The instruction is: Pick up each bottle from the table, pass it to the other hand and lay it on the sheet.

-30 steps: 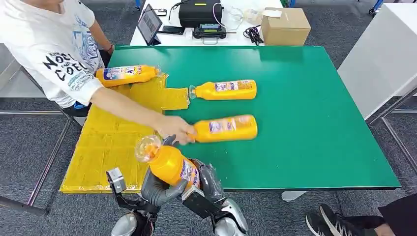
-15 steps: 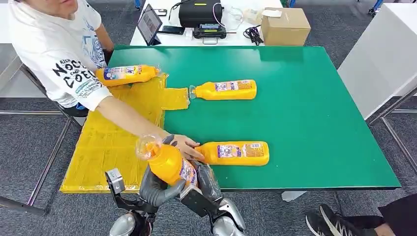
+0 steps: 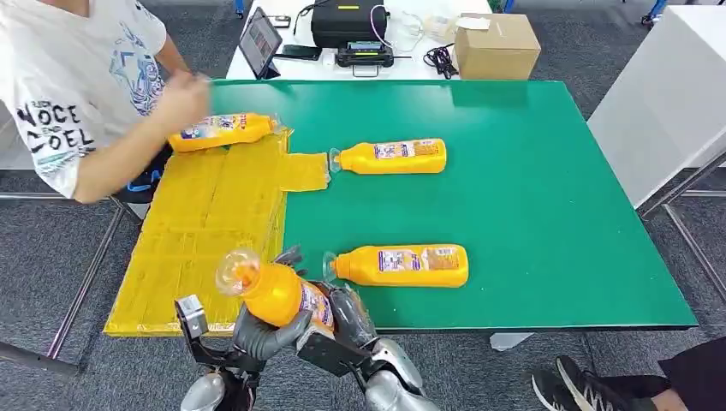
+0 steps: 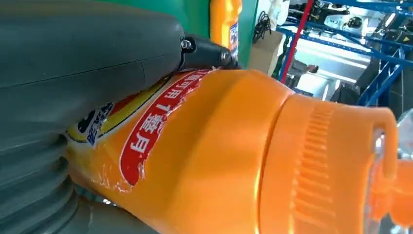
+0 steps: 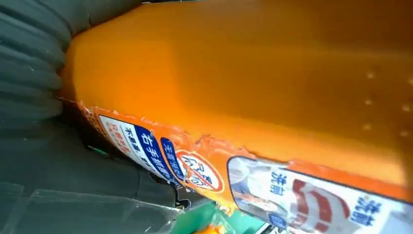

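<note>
The held bottle (image 3: pixel 278 293) sits tilted at the near edge of the green table (image 3: pixel 531 197), its clear cap pointing up and toward the yellow sheet (image 3: pixel 201 223). The left robot hand (image 3: pixel 265 330) wraps it from below, its thumb across the label in the left wrist view (image 4: pixel 97 58). The right robot hand (image 3: pixel 347 312) presses against the bottle's base end, and its fingers close on the bottle. A second bottle (image 3: pixel 401 265) lies just beside, on the table. A third bottle (image 3: pixel 392 157) lies farther back, near the sheet's corner. A fourth bottle (image 3: pixel 221 131) lies on the sheet's far end, beside a person's hand (image 3: pixel 181 98).
</note>
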Tool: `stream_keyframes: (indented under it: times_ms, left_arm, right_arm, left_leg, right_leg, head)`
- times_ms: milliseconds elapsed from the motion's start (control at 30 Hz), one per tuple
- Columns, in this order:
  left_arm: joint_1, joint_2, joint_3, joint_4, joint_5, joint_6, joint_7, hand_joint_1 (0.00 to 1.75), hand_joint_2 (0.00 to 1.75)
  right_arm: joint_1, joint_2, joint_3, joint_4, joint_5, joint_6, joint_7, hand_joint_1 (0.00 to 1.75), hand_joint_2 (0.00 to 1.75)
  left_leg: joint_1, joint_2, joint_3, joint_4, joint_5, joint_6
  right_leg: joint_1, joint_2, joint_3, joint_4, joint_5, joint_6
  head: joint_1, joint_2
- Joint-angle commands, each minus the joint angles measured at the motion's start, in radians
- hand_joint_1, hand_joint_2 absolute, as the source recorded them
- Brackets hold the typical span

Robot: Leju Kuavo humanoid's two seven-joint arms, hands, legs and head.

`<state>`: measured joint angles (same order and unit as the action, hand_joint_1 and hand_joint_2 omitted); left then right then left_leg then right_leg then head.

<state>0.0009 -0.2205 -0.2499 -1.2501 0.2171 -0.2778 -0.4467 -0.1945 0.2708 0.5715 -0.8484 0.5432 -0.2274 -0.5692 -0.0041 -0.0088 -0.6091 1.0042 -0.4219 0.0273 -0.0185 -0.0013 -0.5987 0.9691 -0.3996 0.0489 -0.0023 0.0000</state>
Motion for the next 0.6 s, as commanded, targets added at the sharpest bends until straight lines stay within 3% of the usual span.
stream_keyframes:
  times_ms: [33,133,167,200,233,267,400,533,600]
  left_arm:
    - [-0.054,0.011,-0.042,0.07,0.031,-0.091,0.022,1.75,1.75]
    - [-0.056,0.014,-0.03,0.066,0.049,-0.108,0.026,1.75,1.75]
    - [-0.056,0.013,-0.024,0.06,0.049,-0.104,0.028,1.75,1.75]
    - [-0.051,0.011,-0.01,0.044,0.05,-0.094,0.023,1.75,1.75]
    - [-0.05,0.009,-0.002,0.035,0.048,-0.085,0.019,1.75,1.75]
    - [-0.049,0.005,0.014,0.021,0.036,-0.055,0.012,1.75,1.75]
    - [-0.078,0.005,0.056,0.011,-0.048,0.075,-0.013,1.75,1.75]
    - [-0.087,0.008,0.063,0.015,-0.045,0.075,-0.013,1.75,1.75]
    - [-0.117,0.003,0.101,0.032,-0.085,0.172,-0.044,1.75,1.75]
  right_arm:
    - [-0.055,-0.006,0.075,0.137,0.051,-0.005,0.034,1.75,1.75]
    - [-0.055,-0.013,0.07,0.127,0.072,-0.029,0.05,1.75,1.75]
    - [-0.052,-0.013,0.061,0.12,0.075,-0.045,0.054,1.48,1.75]
    - [-0.042,-0.008,0.037,0.102,0.069,-0.071,0.06,0.0,1.75]
    - [-0.041,-0.009,0.036,0.094,0.076,-0.079,0.065,0.0,1.75]
    - [-0.033,-0.009,0.02,0.065,0.066,-0.09,0.064,0.0,0.0]
    - [0.02,-0.044,-0.023,-0.134,-0.02,-0.016,0.027,0.0,0.0]
    - [0.029,-0.055,-0.025,-0.175,-0.025,0.0,0.038,0.0,0.0]
    - [0.055,-0.085,-0.033,-0.316,-0.092,0.052,-0.011,0.0,0.0]
  left_leg:
    - [0.001,-0.001,0.002,0.0,-0.001,-0.001]
    - [0.0,-0.001,0.002,-0.001,0.0,-0.001]
    - [0.001,-0.002,0.004,0.0,-0.001,-0.002]
    - [0.001,-0.002,0.002,0.0,-0.001,-0.001]
    - [0.001,-0.001,0.002,0.0,-0.001,-0.001]
    - [0.002,-0.001,0.004,0.001,-0.002,-0.002]
    - [0.001,-0.002,0.002,0.001,-0.001,-0.001]
    - [0.001,-0.001,0.002,0.0,-0.001,-0.001]
    - [0.001,-0.001,0.003,0.0,-0.001,-0.001]
  right_leg:
    - [0.001,-0.001,0.003,-0.001,-0.001,-0.001]
    - [0.0,-0.002,0.002,0.0,-0.001,-0.001]
    - [0.002,-0.002,0.005,-0.001,-0.002,-0.002]
    - [0.001,-0.002,0.003,0.0,-0.001,-0.001]
    - [0.001,-0.002,0.002,-0.001,-0.001,-0.001]
    - [0.002,-0.002,0.005,0.0,-0.002,-0.002]
    - [0.001,-0.002,0.002,0.0,-0.002,-0.002]
    - [0.001,-0.002,0.002,0.0,-0.001,-0.002]
    - [0.002,-0.001,0.004,-0.001,-0.001,-0.002]
  head:
    - [0.0,0.0]
    - [0.0,0.0]
    - [0.0,0.0]
    - [0.0,0.0]
    - [0.0,0.0]
    - [0.0,0.0]
    - [0.0,0.0]
    - [0.001,0.0]
    - [0.0,0.0]
